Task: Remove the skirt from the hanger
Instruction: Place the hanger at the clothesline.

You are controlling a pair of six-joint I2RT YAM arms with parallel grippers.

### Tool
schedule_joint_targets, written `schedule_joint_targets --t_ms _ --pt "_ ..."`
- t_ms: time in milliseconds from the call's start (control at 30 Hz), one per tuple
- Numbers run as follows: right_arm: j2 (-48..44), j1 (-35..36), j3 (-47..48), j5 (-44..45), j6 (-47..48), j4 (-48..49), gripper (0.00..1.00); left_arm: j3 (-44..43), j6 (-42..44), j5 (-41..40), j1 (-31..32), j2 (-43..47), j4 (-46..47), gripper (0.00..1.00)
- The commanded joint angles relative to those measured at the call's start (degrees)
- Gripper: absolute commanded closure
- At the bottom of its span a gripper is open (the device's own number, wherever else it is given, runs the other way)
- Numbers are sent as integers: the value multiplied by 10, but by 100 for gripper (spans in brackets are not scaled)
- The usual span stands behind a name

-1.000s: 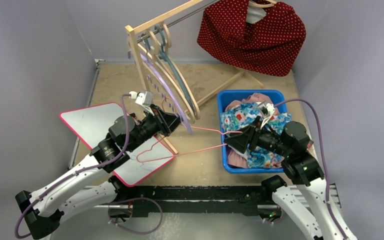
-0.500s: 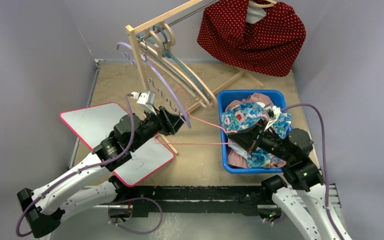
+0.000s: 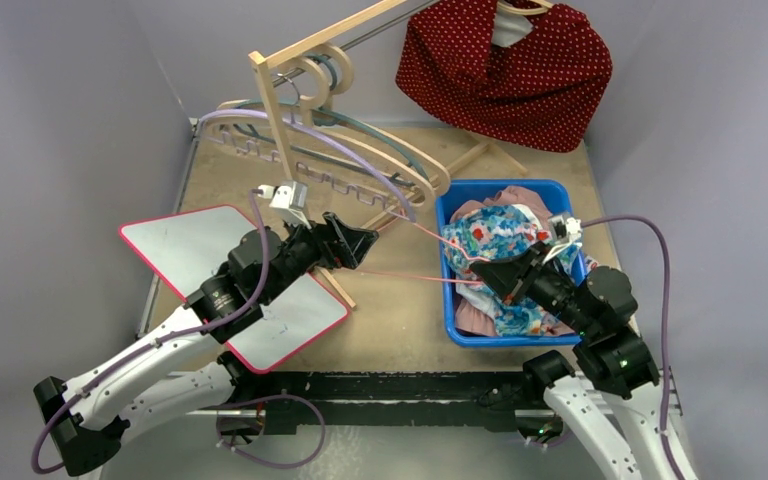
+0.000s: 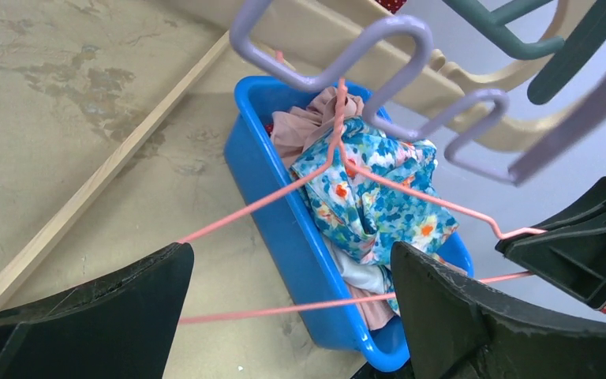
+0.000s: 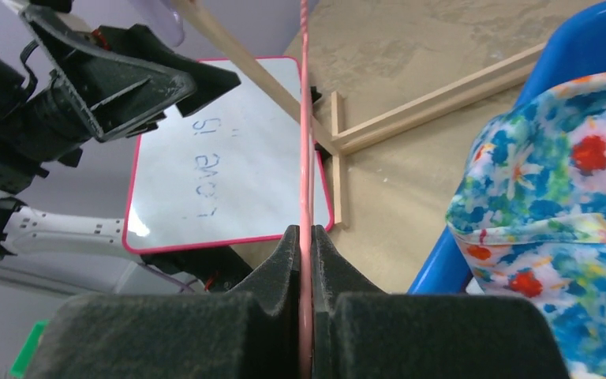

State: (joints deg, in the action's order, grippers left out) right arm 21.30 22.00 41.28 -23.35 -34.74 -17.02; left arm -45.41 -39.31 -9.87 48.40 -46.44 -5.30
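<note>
Evidently Freed: Skirt in the Bin, Hanger Bare

The flowered skirt is seen heaped in the blue bin, just under and behind the right pincer, on top of other pinkish cloth. No fabric is seen on the pink wire hanger; its thin frame is stretched bare from the right pincer toward the left pincer. The right pincer is clamped fully shut on one end of the wire, as is shown plainly by its wrist camera. The left pincer is spread wide with nothing held; the wire is seen in the gap between its fingers, apparently untouched. Beyond the left pincer a wooden rack with spare hangers is found, and a whiteboard beneath its arm. The removal itself is judged done; only the empty hanger is left to be put away.
</note>
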Motion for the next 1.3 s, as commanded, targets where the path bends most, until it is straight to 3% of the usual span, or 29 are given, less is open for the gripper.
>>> schedule_joint_targets --t_ms 0,167,367,733,933,1267 --pt "23 -2 69 97 11 -48 100 -10 14 -16 -1 2 16 5" --pt "44 -2 112 180 31 -66 100 -30 18 -39 -1 0 -15 4" --pt "69 -1 130 256 36 -3 100 -30 18 -55 -1 20 -35 4" --pt "118 -2 103 344 112 224 100 -52 19 -72 -1 41 -81 3" --pt "178 -2 81 338 88 392 100 -63 13 -69 -1 40 -93 3" --pt "216 -1 79 263 27 507 100 -64 9 -71 -1 42 -106 3"
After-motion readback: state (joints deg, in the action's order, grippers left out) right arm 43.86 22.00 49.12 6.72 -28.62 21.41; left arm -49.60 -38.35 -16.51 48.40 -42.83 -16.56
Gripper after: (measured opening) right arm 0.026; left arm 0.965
